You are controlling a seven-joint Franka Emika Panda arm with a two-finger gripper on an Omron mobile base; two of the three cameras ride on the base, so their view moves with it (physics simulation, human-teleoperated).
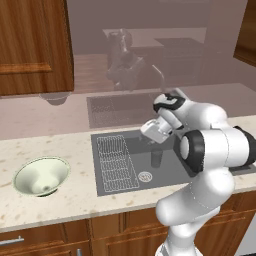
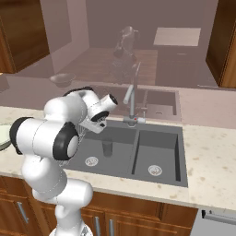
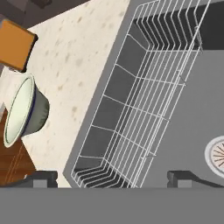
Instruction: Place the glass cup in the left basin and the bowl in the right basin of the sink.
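The sink [image 2: 180, 152] is one dark double unit set into the speckled counter [image 1: 70, 150], with a divider wall between its two basins. The left basin [image 1: 165, 175] has one wire rack [image 1: 116, 162] hugging its outer wall and open floor around the drain. The right basin [image 2: 156, 152] is bare with plenty of room. One bowl [image 1: 40, 176] sits on the counter, well apart from the sink edge. One glass cup [image 1: 156, 159] stands upright in the left basin, nothing touching it. The gripper [image 3: 118, 177] hangs over the left basin, fingers spread wide, holding nothing.
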